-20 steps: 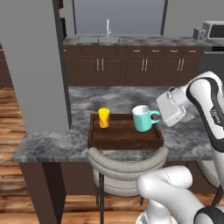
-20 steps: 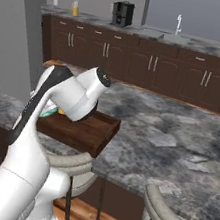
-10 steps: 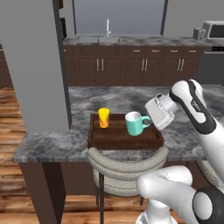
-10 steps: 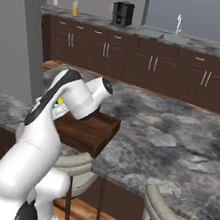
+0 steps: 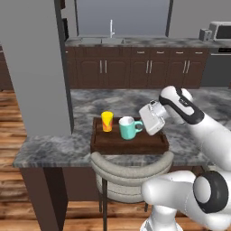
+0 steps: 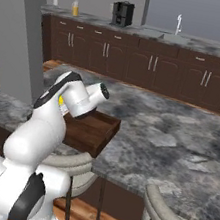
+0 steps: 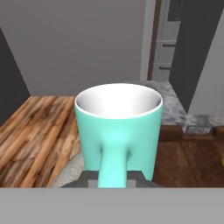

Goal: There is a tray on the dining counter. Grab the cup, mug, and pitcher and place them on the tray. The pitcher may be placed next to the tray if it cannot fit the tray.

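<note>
While the teal mug (image 5: 129, 128) sits mid-frame over the tray (image 5: 130, 143), your gripper (image 5: 143, 126) seemingly clenches its handle.

Glossy white arm (image 5: 205, 131), dark joint bands.

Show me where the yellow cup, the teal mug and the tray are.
cup (image 5: 107, 122), left base view, middle of its side
mug (image 5: 128, 129), left base view, its outer wall
tray (image 5: 128, 146), left base view, its front edge
</note>
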Available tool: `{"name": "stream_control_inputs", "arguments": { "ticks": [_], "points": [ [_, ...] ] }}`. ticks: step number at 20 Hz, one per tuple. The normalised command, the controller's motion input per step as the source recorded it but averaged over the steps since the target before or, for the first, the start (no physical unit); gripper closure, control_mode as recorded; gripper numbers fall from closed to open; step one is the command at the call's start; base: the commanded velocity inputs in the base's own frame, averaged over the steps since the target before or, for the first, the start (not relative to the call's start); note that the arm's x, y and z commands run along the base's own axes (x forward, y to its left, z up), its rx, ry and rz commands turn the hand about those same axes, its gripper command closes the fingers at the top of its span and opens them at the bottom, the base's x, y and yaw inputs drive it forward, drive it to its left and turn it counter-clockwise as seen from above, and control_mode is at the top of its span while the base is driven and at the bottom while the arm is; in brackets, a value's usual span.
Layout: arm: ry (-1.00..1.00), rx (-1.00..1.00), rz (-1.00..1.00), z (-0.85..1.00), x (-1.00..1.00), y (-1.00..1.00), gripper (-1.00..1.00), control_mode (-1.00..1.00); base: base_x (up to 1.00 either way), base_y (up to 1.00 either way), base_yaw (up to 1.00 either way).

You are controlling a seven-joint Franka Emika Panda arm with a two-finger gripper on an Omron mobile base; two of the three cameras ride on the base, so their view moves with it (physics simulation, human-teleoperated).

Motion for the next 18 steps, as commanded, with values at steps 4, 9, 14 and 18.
{"name": "stream_control_inputs", "arguments": {
  "ticks": [4, 9, 14, 18],
  "points": [
    [0.00, 0.05, 0.00, -0.31, 0.42, 0.08, 1.00, -1.00, 0.00, 0.00, 0.00],
    [0.00, 0.03, 0.00, -0.32, 0.34, 0.11, 1.00, -1.00, 0.00, 0.00, 0.00],
    [0.00, 0.04, 0.00, -0.11, 0.14, 0.14, 1.00, -1.00, 0.00, 0.00, 0.00],
    [0.00, 0.01, 0.00, -0.11, 0.12, 0.17, 1.00, -1.00, 0.00, 0.00, 0.00]
  ]
}}
